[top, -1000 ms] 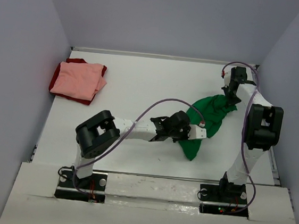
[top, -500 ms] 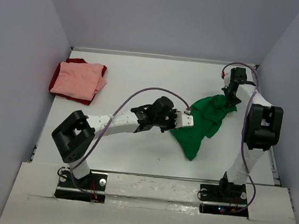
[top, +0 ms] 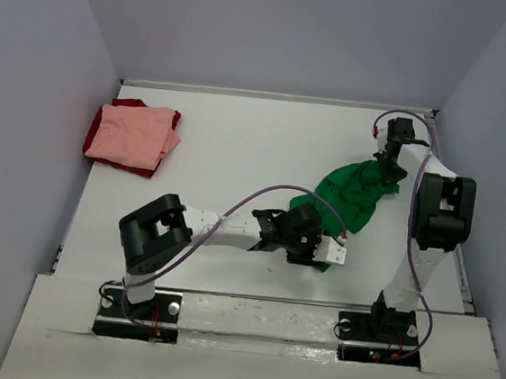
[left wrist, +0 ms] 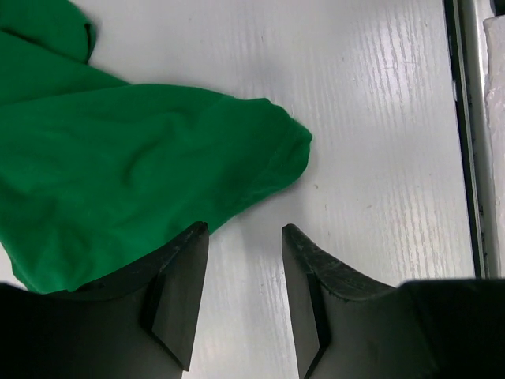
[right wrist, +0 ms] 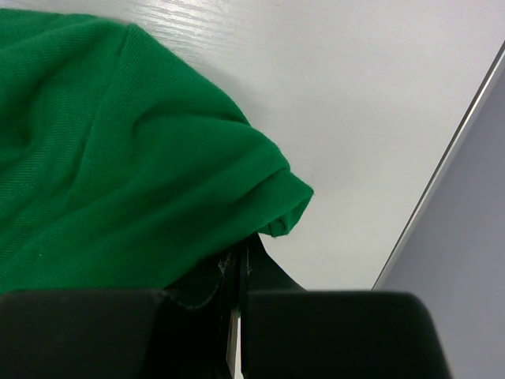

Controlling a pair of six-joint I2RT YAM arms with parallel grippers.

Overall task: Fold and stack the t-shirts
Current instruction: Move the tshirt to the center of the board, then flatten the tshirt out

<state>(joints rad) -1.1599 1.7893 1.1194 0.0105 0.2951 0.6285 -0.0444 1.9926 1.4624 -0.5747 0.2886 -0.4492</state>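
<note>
Two states: left tool (left wrist: 243, 233) parted, empty; right tool (right wrist: 239, 272) pinches green t-shirt (right wrist: 118, 150), tips half-hidden.

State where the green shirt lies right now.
Top view: the green shirt lies crumpled on the table, right side, far end pinched by the right end effector, near tip at the open left end effector.

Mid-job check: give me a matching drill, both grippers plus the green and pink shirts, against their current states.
1 left gripper
2 right gripper
3 green t-shirt
4 pink t-shirt

A folded, far left of the table
B shut on green cloth
C crumpled, right side of the table
D open, holding nothing

Pairs: 1-D, 2-B, 3-C, 4-A
</note>
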